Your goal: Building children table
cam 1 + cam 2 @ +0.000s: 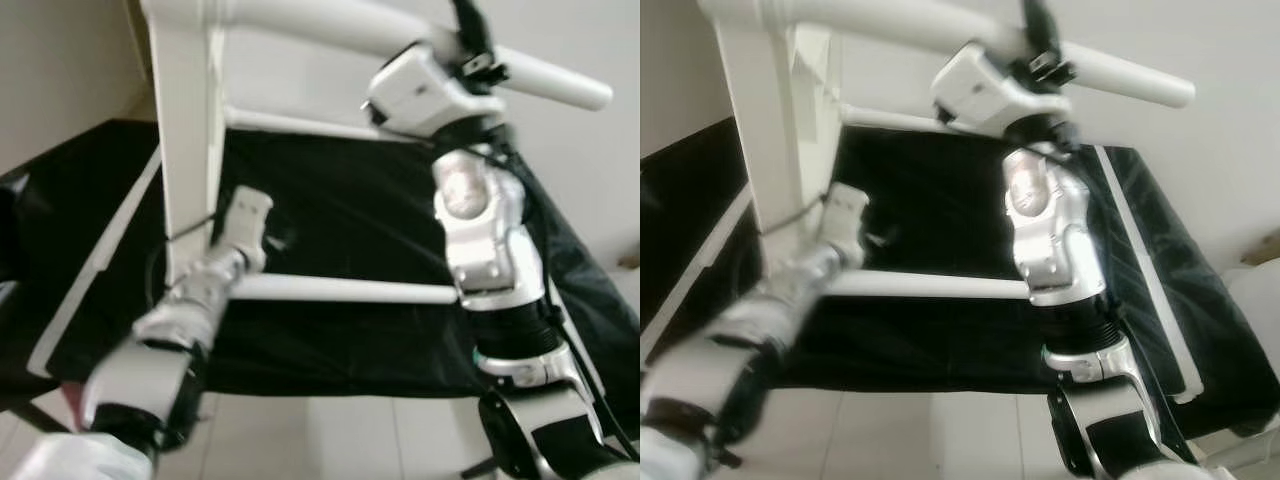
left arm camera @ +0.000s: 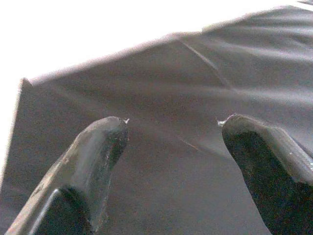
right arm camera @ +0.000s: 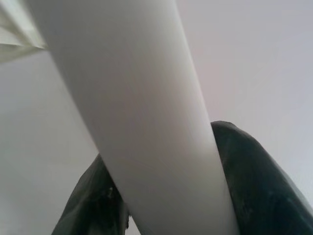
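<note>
In the left eye view, the white table frame (image 1: 190,130) stood over a black sheet (image 1: 340,230), its round leg (image 1: 545,78) jutting to the right and slightly down. The right gripper (image 1: 470,45) reached up to that leg; the left gripper (image 1: 215,225) sat beside the flat upright panel.

In the left wrist view, its fingers (image 2: 93,161) gaped wide over the black sheet.

In the right wrist view, both fingers (image 3: 259,181) clamped the white leg.

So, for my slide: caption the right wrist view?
Right gripper closed on the white table leg.
</note>
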Controlling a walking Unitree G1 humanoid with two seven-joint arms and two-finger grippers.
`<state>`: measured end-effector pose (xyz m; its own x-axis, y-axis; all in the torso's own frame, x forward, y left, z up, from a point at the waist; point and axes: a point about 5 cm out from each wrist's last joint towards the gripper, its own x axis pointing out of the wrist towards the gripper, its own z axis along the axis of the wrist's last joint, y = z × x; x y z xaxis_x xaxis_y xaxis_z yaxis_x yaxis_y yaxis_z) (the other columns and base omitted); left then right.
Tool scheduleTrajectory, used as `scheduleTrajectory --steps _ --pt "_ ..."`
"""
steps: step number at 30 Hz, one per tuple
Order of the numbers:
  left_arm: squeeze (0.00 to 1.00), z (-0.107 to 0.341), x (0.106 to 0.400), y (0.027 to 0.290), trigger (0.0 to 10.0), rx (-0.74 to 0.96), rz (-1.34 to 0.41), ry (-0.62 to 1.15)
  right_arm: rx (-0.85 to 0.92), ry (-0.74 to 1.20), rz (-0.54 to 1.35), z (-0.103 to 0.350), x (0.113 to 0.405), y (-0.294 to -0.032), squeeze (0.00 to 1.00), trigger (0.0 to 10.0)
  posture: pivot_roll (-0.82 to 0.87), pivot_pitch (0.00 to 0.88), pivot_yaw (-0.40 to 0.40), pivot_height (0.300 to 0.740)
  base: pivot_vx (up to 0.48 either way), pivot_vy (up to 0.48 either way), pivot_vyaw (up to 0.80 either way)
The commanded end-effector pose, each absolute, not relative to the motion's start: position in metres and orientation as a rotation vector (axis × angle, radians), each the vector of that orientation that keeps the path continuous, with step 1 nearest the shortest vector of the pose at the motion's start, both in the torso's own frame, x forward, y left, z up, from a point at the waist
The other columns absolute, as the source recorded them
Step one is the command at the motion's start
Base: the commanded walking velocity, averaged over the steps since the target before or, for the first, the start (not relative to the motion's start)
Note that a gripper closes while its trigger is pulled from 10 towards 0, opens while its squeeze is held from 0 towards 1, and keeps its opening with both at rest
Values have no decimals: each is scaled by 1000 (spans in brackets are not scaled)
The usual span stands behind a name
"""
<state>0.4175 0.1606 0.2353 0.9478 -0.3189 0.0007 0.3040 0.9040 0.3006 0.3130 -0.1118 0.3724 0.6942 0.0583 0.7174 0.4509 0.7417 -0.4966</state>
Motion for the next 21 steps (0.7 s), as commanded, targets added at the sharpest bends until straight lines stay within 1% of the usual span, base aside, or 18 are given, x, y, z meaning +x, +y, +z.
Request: scheduleTrajectory --steps 1,2,3,5,6,7,8,9,10,11,13,14,15,16,17,18,20,21 --pt "0 305 417 221 10000 270 316 -250 -376 -844 -403 403 293 -164 0 0 -55 0 3 740 0 0 0" --pt "0 350 416 209 10000 271 274 -379 -320 -829 -422 407 295 -174 0 0 -53 0 -2 740 0 0 0" --pt "0 379 412 201 10000 275 243 -467 -284 -818 -434 409 297 -181 0 0 -53 0 -2 740 0 0 0" --pt "0 379 412 201 10000 275 243 -467 -284 -818 -434 409 297 -181 0 0 -53 0 -2 740 0 0 0" --pt "0 428 403 168 10000 179 108 -613 -199 -774 -452 406 304 -196 0 0 -45 0 -13 740 0 0 0" --pt "0 428 403 168 10000 179 108 -613 -199 -774 -452 406 304 -196 0 0 -45 0 -13 740 0 0 0" --pt "0 439 400 157 10000 139 62 -641 -176 -752 -453 403 307 -201 0 0 -45 0 -13 740 0 0 0" --pt "0 439 400 157 10000 139 62 -641 -176 -752 -453 403 307 -201 0 0 -45 0 -13 740 0 0 0" --pt "0 449 397 139 10000 118 -12 -665 -98 -699 -448 394 313 -208 0 0 -40 0 -19 740 0 0 0" --pt "0 449 397 139 10000 118 -12 -665 -98 -699 -448 394 313 -208 0 0 -40 0 -19 740 0 0 0" --pt "0 455 386 63 10000 61 -321 -690 -72 -520 -476 339 327 -225 0 0 -29 0 -25 740 0 0 0" --pt "0 445 379 26 10000 83 -471 -681 -55 -426 -501 306 328 -231 0 0 -30 0 -17 740 0 0 0" --pt "0 437 374 5 10000 99 -558 -672 -51 -371 -517 287 327 -233 0 0 -30 0 -17 740 0 0 0" --pt "0 426 373 -7 10000 98 -626 -635 -74 -355 -518 276 324 -232 0 0 -25 0 -18 740 0 0 0" --pt "0 426 373 -7 10000 98 -626 -635 -74 -355 -518 276 324 -232 0 0 -25 0 -18 740 0 0 0" --pt "0 418 371 -15 10000 112 -669 -620 -87 -342 -523 268 321 -232 0 0 -23 0 -17 740 0 0 0" --pt "0 418 371 -15 10000 112 -669 -620 -87 -342 -523 268 321 -232 0 0 -23 0 -17 740 0 0 0" --pt "0 403 370 -23 10000 127 -730 -586 -93 -330 -524 258 316 -231 0 0 -18 9 -13 740 0 0 0"
